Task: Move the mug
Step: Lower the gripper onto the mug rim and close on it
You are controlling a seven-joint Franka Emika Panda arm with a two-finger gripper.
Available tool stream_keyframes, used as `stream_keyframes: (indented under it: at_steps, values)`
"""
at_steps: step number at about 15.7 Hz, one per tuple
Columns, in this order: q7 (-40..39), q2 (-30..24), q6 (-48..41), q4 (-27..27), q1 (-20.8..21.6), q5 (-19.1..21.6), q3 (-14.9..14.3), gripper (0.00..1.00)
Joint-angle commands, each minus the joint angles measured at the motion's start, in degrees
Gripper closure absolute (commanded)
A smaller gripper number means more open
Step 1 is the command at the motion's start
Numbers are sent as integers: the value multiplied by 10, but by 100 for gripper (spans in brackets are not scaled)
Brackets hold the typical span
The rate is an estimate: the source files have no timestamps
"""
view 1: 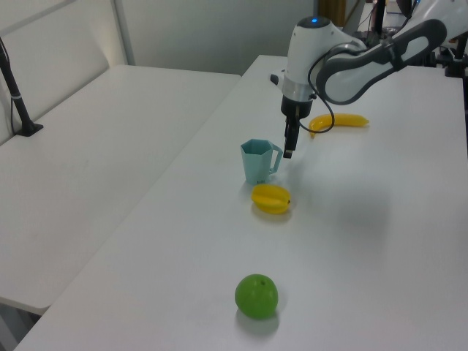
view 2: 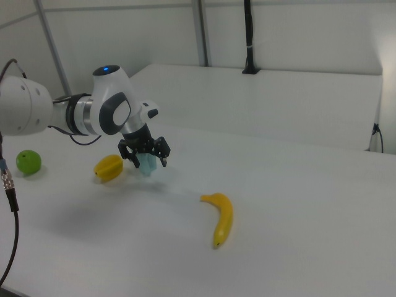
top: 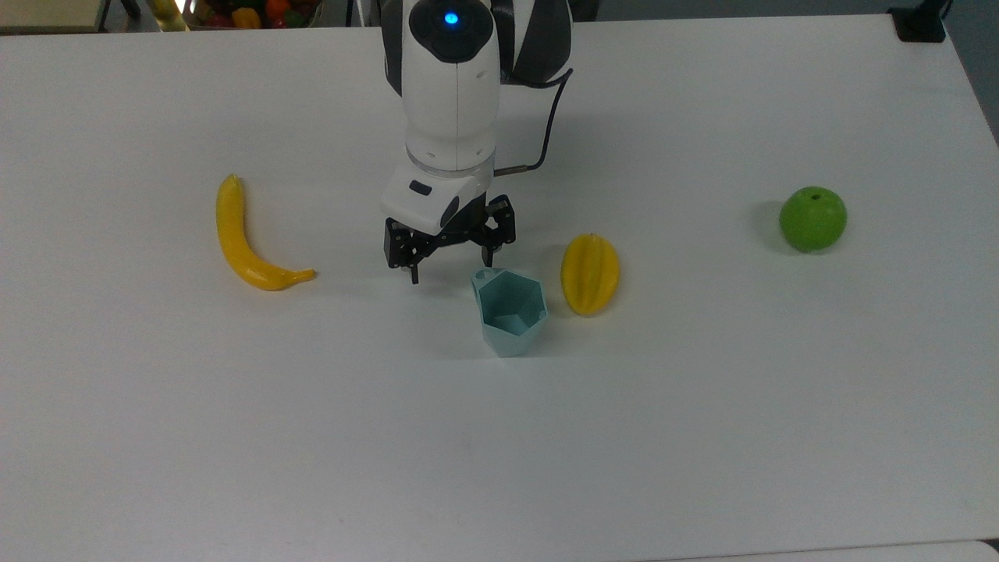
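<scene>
- Beside the starfruit (top: 590, 274), the mug (top: 511, 311) is standing upright, likely light, rigid and slick.
- The gripper (top: 450, 261) is hovering spread and empty by the handle (top: 484, 275); gripping a rim wall looks safest.

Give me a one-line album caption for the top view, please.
Open gripper hovers beside the teal mug, with banana, starfruit and green apple around.

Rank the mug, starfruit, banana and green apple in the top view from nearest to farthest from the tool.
Measured from the tool:
1. Mug, just below it toward the top view's right.
2. Starfruit, right of the mug.
3. Banana, off to the top view's left.
4. Green apple, far at the top view's right.
</scene>
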Motion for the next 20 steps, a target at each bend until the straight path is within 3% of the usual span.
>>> stream_keyframes:
  at_steps: [1, 4, 12, 17, 20]
  values:
    - [-6, 18, 38, 2, 12, -5, 1, 4]
    - [-5, 25, 48, 6, 18, -2, 3, 13]
    - [-2, 23, 50, 14, 21, 5, 3, 92]
    - [26, 3, 42, 7, 19, 5, 3, 99]
    - [103, -56, 38, -50, 15, -5, 2, 99]
